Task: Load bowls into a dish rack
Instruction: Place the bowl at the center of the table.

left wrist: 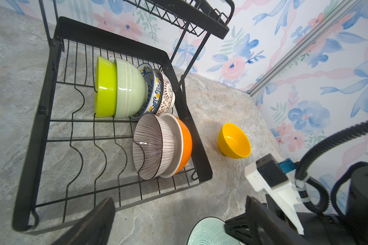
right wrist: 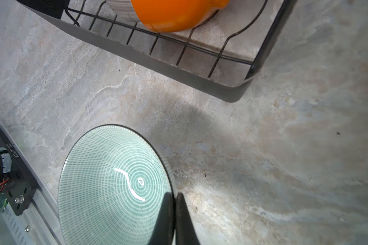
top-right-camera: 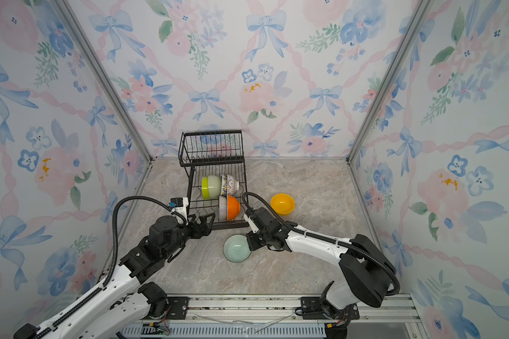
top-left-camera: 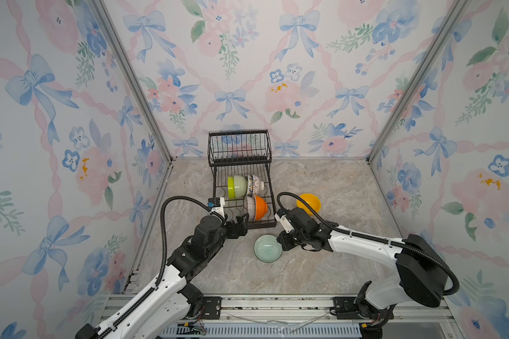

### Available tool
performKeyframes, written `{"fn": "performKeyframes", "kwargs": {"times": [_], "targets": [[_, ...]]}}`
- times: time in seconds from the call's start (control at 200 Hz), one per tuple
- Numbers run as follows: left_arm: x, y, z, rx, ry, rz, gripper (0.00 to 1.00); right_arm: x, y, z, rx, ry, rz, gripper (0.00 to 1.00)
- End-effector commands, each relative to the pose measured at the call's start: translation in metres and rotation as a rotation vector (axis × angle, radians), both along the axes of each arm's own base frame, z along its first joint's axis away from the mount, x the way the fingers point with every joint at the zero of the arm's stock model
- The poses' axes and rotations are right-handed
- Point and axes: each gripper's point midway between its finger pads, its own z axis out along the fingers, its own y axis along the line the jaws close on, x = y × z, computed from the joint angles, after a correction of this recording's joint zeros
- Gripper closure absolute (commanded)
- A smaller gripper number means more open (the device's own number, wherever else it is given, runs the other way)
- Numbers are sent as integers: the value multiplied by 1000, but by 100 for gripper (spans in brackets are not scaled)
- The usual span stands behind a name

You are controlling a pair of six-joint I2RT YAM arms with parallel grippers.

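Bowls (top-left-camera: 237, 187) in dish rack (left wrist: 44, 118); one bowl (top-left-camera: 308, 204) right, another bowl (top-left-camera: 267, 248) before it.

The right wrist view's edges cut off the pale teal bowl (right wrist: 113, 186) (and most of the orange bowl (right wrist: 179, 14)).

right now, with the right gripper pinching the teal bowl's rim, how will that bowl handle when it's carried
The teal bowl looks glazed, with a bright glare streak, so it is probably rigid, breakable and somewhat slippery. The right gripper pinches only one spot on its thin rim, so the bowl may swing or tilt about that pinch when carried.
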Motion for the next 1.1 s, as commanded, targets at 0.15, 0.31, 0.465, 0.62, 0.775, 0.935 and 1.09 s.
{"fn": "performKeyframes", "kwargs": {"times": [0.15, 0.31, 0.465, 0.62, 0.775, 0.935, 1.09], "targets": [[-4, 10, -7, 2, 12, 33, 2, 14, 38, 13, 61, -42, 10, 100], [-5, 11, -9, 4, 18, 31, 2, 16, 43, 9, 56, -39, 6, 100], [-5, 10, -10, 11, 16, 22, 2, 18, 48, 12, 61, -38, 9, 85], [-6, 8, -10, 14, 18, 8, 2, 20, 50, 18, 68, -46, 14, 71], [-7, 2, -8, 20, 17, -31, 2, 20, 50, 30, 78, -60, 18, 57], [-8, -9, -4, 26, 20, -92, 2, 19, 44, 49, 103, -102, 12, 46], [-8, -15, 0, 39, 12, -111, 2, 13, 36, 65, 128, -134, 17, 39]]}}
